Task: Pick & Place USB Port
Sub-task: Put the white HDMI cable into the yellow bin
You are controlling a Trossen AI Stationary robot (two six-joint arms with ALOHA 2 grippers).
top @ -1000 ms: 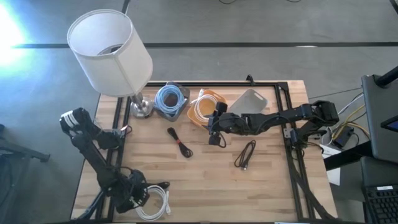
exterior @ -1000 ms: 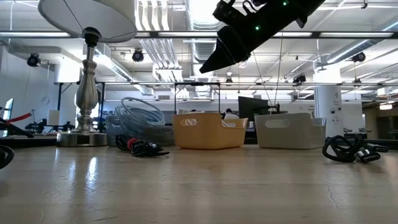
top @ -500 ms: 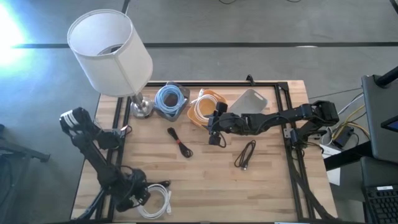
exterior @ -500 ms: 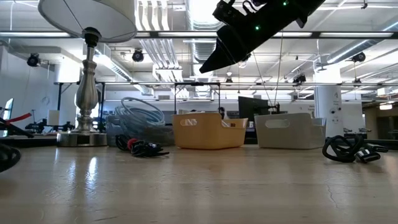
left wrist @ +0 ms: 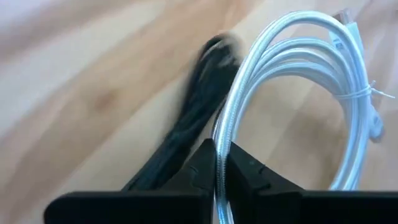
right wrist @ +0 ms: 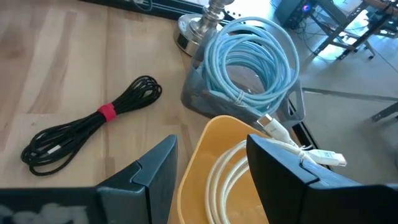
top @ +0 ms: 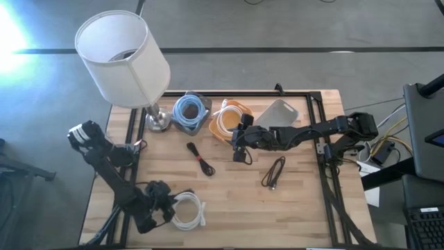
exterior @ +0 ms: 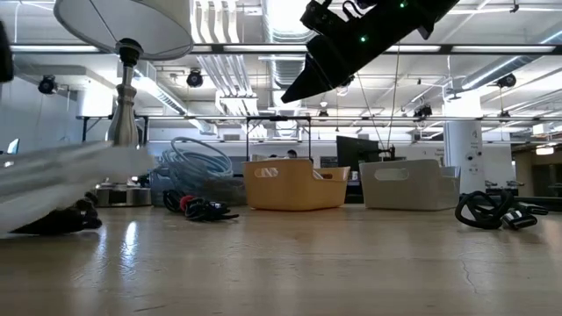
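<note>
At the lower left of the high view, our left tool [top: 161, 205] is clamped on one strand of the coiled white braided USB cable [top: 189, 212], which sits just off the pale wooden tabletop [top: 298, 201]. Gripped by so little, we judge the coil could slip out or swing, and its loose loops could snag the tabletop edge or drag across it.

Further up, our right tool [top: 238, 147] hovers with fingers apart above the orange plastic bin [top: 223, 125].

We count six cable bundles and three bins: the white one, a black bundle with a red tie [top: 200, 160], two plain black bundles [top: 273, 171], the light-blue coil in the grey bin [top: 189, 111], a white coil in the orange bin, a pale grey bin [top: 281, 113]. One white-shaded lamp [top: 121, 55] stands upper left.
</note>
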